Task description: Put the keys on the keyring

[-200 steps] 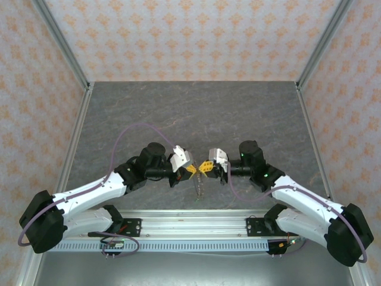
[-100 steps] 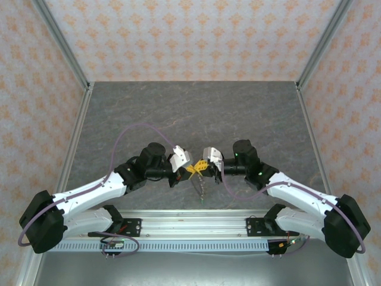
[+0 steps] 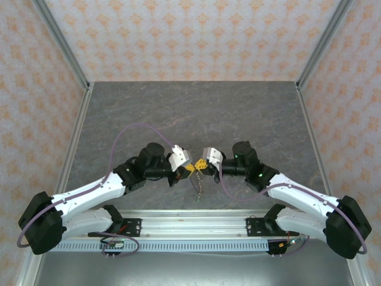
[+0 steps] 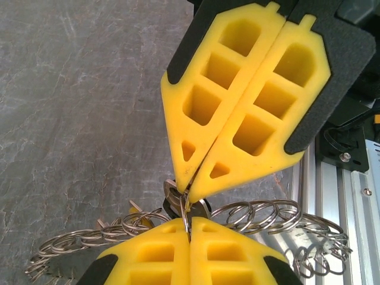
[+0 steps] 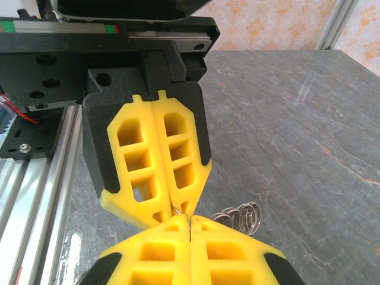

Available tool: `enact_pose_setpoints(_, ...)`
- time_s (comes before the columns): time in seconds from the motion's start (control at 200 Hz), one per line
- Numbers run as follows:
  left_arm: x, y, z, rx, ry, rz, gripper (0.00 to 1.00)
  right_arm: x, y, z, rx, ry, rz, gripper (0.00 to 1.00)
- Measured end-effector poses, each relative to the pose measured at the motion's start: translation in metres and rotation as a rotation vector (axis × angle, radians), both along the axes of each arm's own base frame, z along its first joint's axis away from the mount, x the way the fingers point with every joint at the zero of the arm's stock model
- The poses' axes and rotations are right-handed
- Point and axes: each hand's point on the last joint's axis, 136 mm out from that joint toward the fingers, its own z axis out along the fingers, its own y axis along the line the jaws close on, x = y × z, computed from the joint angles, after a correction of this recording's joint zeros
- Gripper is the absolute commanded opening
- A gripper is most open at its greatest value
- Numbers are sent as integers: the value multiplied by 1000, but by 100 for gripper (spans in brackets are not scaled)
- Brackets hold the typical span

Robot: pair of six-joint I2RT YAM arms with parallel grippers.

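**Top external:** The 2 arms meet tip to tip over the middle of the table, a little toward the near side. The left gripper [image 3: 189, 169] and the right gripper [image 3: 201, 167] are both clenched, with their tips touching. The keyring [image 3: 198, 187] hangs from that meeting point as a thin chain, apparently clear of the surface. It is probably held aloft so the loops dangle free and both grippers can work on 1 spot.

**Left wrist:** This view gives the detail that the overhead one lacks. The left gripper [image 4: 189, 221] has its pads closed on a thin strand of the keyring [image 4: 261, 215], whose coils fan out to both sides. The right gripper [image 4: 188, 195] comes in from above, its tips squeezed together at the same knot of metal. I cannot tell whether it pinches a key or a loop. A small yellow-gold piece just left of the pads is probably 1 of the keys [image 4: 135, 209].

**Right wrist:** The right gripper [image 5: 190, 218] meets the left gripper [image 5: 178, 208] head-on. The pads hide the pinch itself. A few loops of the keyring [image 5: 240, 214] show to the right, above the table.
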Motion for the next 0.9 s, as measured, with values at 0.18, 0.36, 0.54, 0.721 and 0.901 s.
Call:
enact_pose_setpoints(0.18, 1, -1, 2, -7, -7, 0, 0, 2, -2, 0, -12, -31, -10, 0)
enact_pose_setpoints(0.36, 1, -1, 2, -8, -7, -1, 0, 1, -4, -2, -37, -43, -13, 0)
enact_pose_setpoints(0.54, 1, -1, 3, -11, -11, -1, 0, 7, -8, -10, -88, -48, -51, 0)
enact_pose_setpoints(0.721, 1, -2, 3, -12, -11, -1, 0, 7, -8, -11, -86, -17, -67, 0)
enact_pose_setpoints(0.901, 2, -2, 2, -9, -9, -1, 0, 7, -7, -13, -77, 27, -80, 3)
